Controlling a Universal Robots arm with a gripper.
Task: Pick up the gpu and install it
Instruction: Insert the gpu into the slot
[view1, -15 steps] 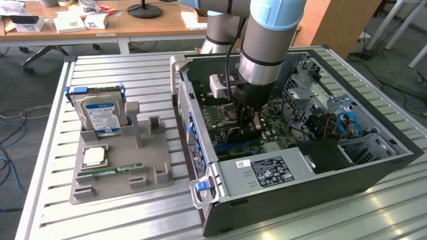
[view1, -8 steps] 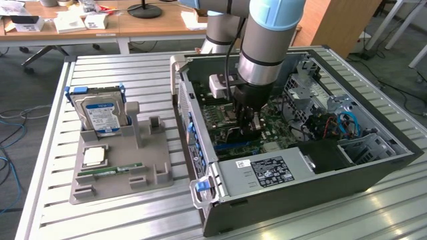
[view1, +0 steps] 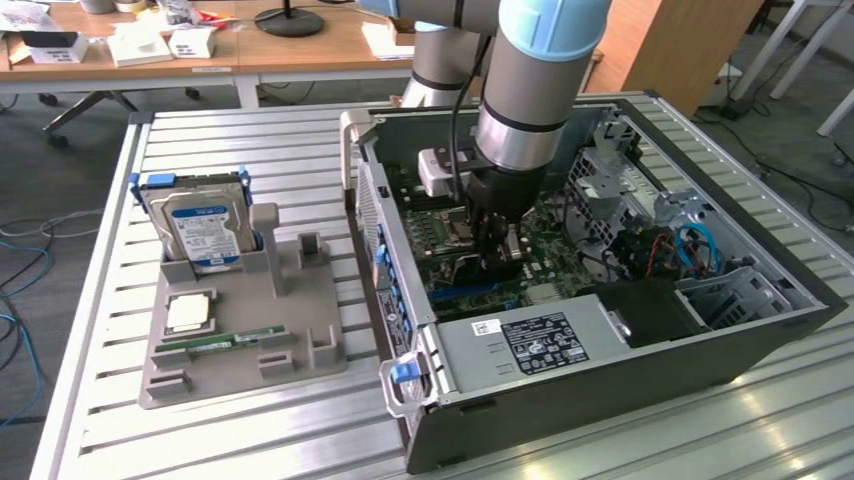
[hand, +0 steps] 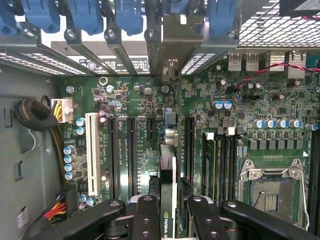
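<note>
Two black fingers (hand: 146, 217) of the gripper (hand: 173, 202) stand a little apart, one on each face of the gpu (hand: 168, 172). They look clamped on it. The gpu is seen edge-on, upright, with its lower edge down at the motherboard (hand: 145, 107) between two long slots. Its silver bracket (hand: 175, 35) is up against the case's rear slot openings, under the blue clips (hand: 127, 15).

In the exterior view the gripper (view1: 497, 250) is deep inside the open case (view1: 601, 385), near its middle. The arm (view1: 527, 90) comes straight down from above with the wrist vertical.

The CPU socket (hand: 270, 192) is bare, just beside the memory slots. The power supply (view1: 527, 345) sits at the case's near edge.

The case lies on its side on the slatted table (view1: 267, 135), toward the exterior view's right. A grey tray (view1: 247, 335) sits by the table's edge on the exterior view's left. On it a hard drive (view1: 200, 228) stands upright at the far end. A CPU chip (view1: 187, 313) lies flat mid-tray, and a memory stick (view1: 220, 343) lies just beside it toward the near end.
</note>
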